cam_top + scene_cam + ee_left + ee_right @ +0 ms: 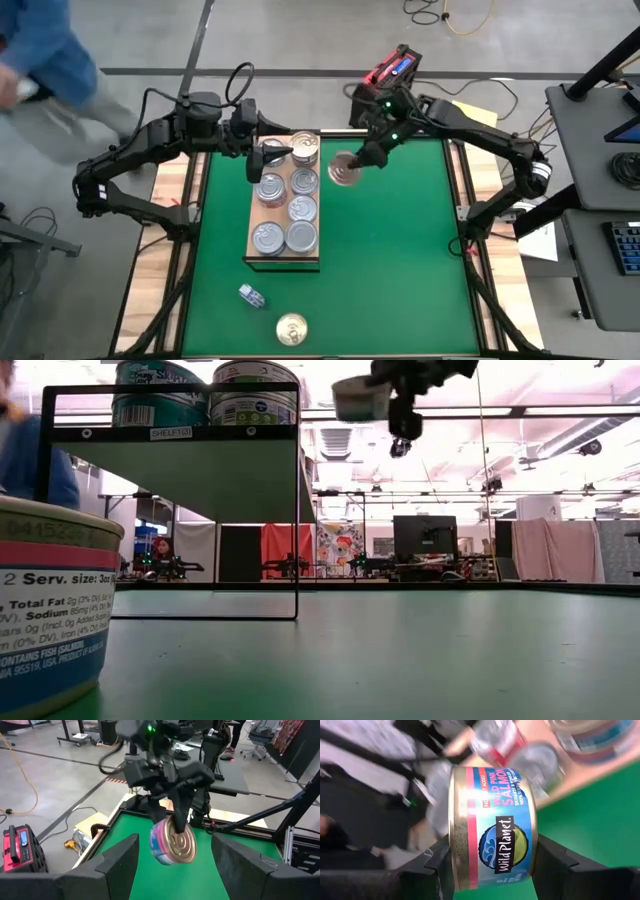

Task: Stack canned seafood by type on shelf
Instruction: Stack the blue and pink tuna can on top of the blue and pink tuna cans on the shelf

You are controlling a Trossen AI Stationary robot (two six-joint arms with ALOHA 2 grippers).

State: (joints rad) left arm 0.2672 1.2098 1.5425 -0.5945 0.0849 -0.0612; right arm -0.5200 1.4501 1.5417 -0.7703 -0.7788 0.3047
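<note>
- Big workshop w/ grey concrete floor, cables around; green mat (390,250) covers the table, wood strips down both sides. A person in blue is at the far left corner, off the table.
- My right claw (352,165) is clamped on a pink-label salmon can (344,170), fingers across lid and base. Can is tipped on its side, up in the air, just beside the board's (255,262) far right corner.
- Wrist cam confirms: can (492,827) sits snug between both pads, gold rim on one end, label facing the lens.
- Left claw (262,160) hangs over the board's far end, spread wide, nothing in it; from there the can (172,842) shows clear between its fingers.
- Board carries approx. seven silver-lid cans in two rows; low cam shows two of them on its raised metal shelf frame (170,430).
- Loose stuff on the mat's near side: a gold-lid can (291,328) and a small item, can't ID.
- Handling, my guess: stiff metal, won't crush, decent weight for its size. Lid and paper label are slick, so it could twist in a lid-to-base pinch. Needs turning flat before it'll stack.
- Better hold IMO: across the side wall, rims stop a slide.
- Risk: bumping neighbours on the crowded board.
</note>
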